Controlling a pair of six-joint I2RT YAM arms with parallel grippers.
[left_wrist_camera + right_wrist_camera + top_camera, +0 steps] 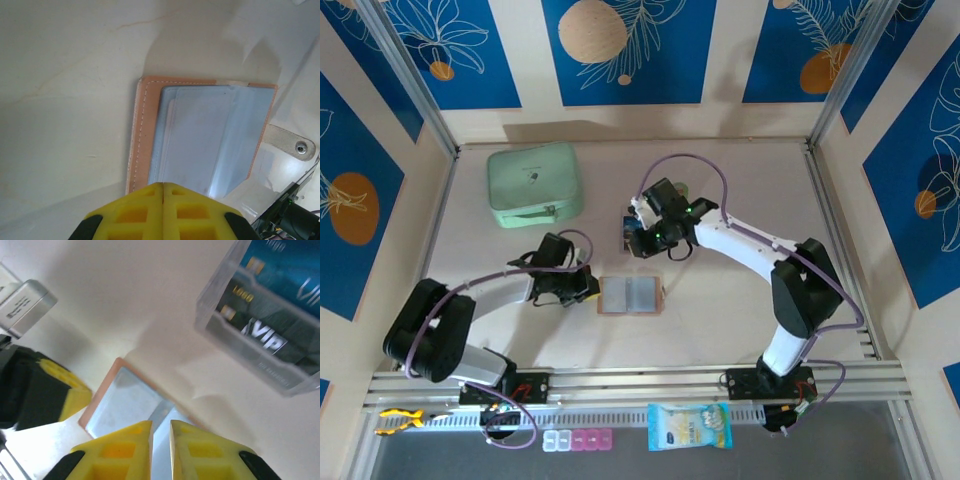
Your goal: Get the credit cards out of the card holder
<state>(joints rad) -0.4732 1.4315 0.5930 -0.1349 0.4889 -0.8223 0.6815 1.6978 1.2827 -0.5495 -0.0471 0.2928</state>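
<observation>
Biggest first: pale beige tabletop (740, 300), blue-panelled walls (620, 45) round it. Next, mint-green zip case (534, 184), parked back-left, well apart from the action. Down front on the rail, blue-and-yellow snack packet (689, 426). Then the small tan-pink leather card holder (631, 296), lying flat & open mid-table betw. the two arms, greyish inner pockets face up, snap tab (292, 142) sticking out on one side in left wrist view. Can't tell if anything's left in those pockets. Just behind it from above, clear plastic box (215, 310), w/ the credit cards (280, 270) stacked inside: a blue-faced one plus a dark grey "VIP" one. Over to the left gripper (163, 186): yellow fingers pressed tight together, nothing visible betw. them, hovering at the card holder's near edge in its wrist view, just left of it from above. Right gripper (161, 424): yellow fingers nearly together, thin slit betw. them, poised behind the open card holder, over the box's front end. Can't tell if anything thin is pinched in there.
</observation>
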